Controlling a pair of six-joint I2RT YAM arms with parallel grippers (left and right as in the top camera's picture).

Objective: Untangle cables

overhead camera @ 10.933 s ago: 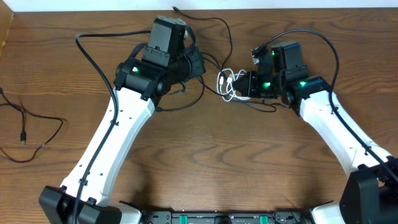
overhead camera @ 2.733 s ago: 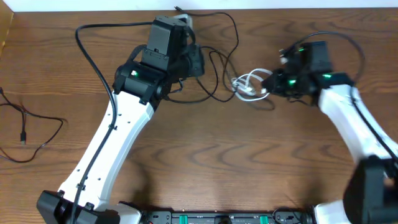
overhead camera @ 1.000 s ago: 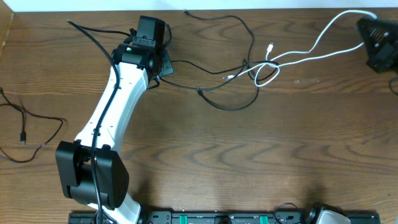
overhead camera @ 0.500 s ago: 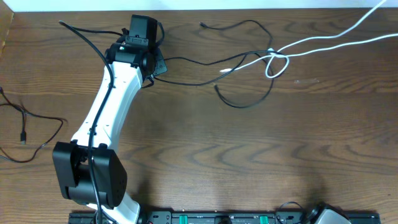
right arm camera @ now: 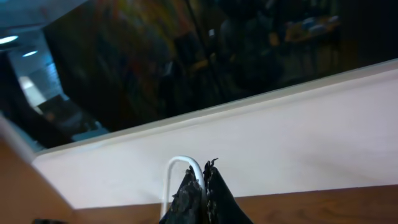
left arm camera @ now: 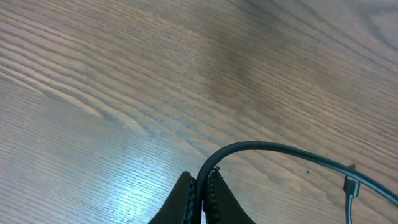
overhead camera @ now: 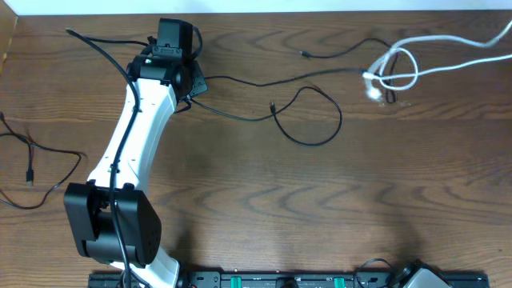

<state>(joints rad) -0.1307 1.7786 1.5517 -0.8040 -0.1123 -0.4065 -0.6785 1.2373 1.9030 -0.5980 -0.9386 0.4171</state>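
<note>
Because the two cords that are crossed lie in loose curves from side to side along the back of the worktop, the next move turns on that line. The left end effector sits at its left end with fingers pressed together on the long black cable, which arcs out from the pinch and runs away to the right. The right end effector is outside the overhead view, off the right edge, and its own camera shows it lifted, with fingers nipped shut on a bend of the white cable. The knot, a loose white loop with black cord running into it, lies far right of the left end effector and much closer to where the white cord leaves the frame, so the right arm is likely the nearer one. Whether the black cord threads the loop or only crosses it cannot be told. The shorter black cable lies alone at the far left edge, well apart, and looks free already.
</note>
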